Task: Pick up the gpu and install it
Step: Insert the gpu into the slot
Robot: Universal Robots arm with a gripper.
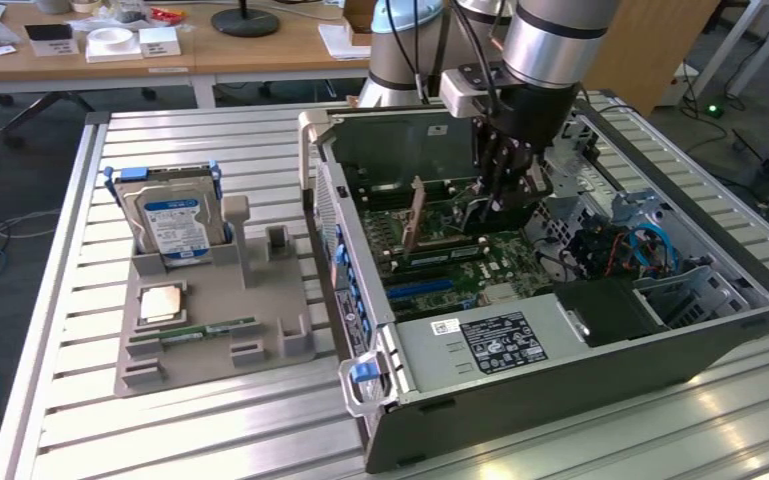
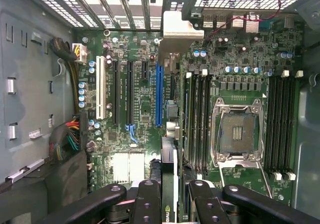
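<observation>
The gpu (image 2: 169, 156) hangs edge-on between my fingers, its silver end bracket (image 2: 181, 28) toward the case's rear slot openings and a green logo near the fingers. My gripper (image 2: 171, 190) is shut on the gpu, holding it above the green motherboard (image 2: 140, 109), just beside the long blue slot (image 2: 159, 97). In the exterior view my gripper (image 1: 504, 205) reaches down into the open computer case (image 1: 544, 345), over the motherboard (image 1: 478, 265).
An empty CPU socket (image 2: 236, 131) and black memory slots (image 2: 280, 119) lie beside the card. Cable bundles (image 2: 70, 134) sit at the board's edge. Outside the case, a grey holder (image 1: 211, 345) carries a silver hard drive (image 1: 171, 225), a memory stick (image 1: 211, 328) and a chip (image 1: 160, 303).
</observation>
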